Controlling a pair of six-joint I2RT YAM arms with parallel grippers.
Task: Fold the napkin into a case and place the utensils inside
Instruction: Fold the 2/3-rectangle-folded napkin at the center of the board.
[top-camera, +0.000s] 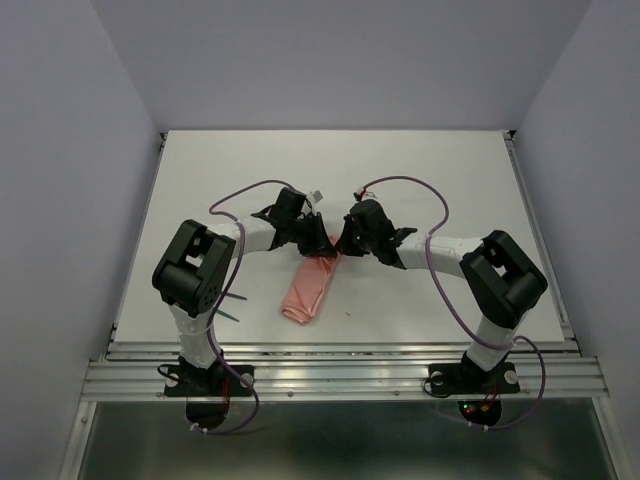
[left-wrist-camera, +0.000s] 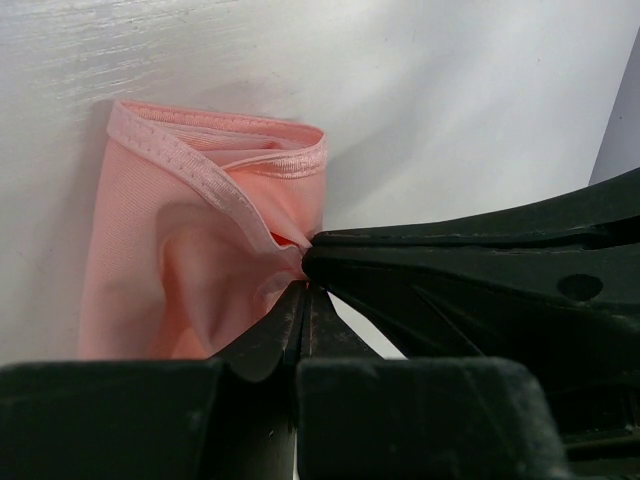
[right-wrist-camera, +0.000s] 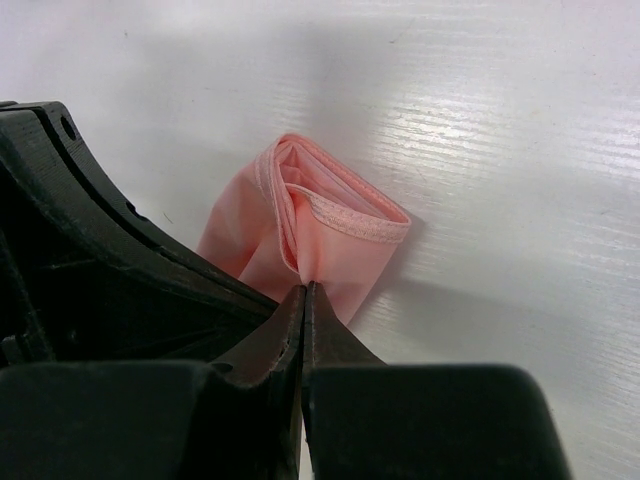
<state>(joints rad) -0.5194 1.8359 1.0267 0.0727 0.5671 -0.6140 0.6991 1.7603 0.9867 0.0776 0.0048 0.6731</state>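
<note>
The napkin (top-camera: 310, 288) lies mid-counter (top-camera: 430, 180) as a narrow, layered fold of soft, creased salmon cloth with a stitched hem. Its long axis slants from near-left to far-right. The left jaws and right jaws are each pinched closed on its far end, side by side.

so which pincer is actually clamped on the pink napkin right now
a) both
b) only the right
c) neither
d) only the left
a: in each wrist view the left pincer and the right pincer are shut with a fold of the napkin pinched at the tips, and the top view shows both meeting at its far end.
</note>
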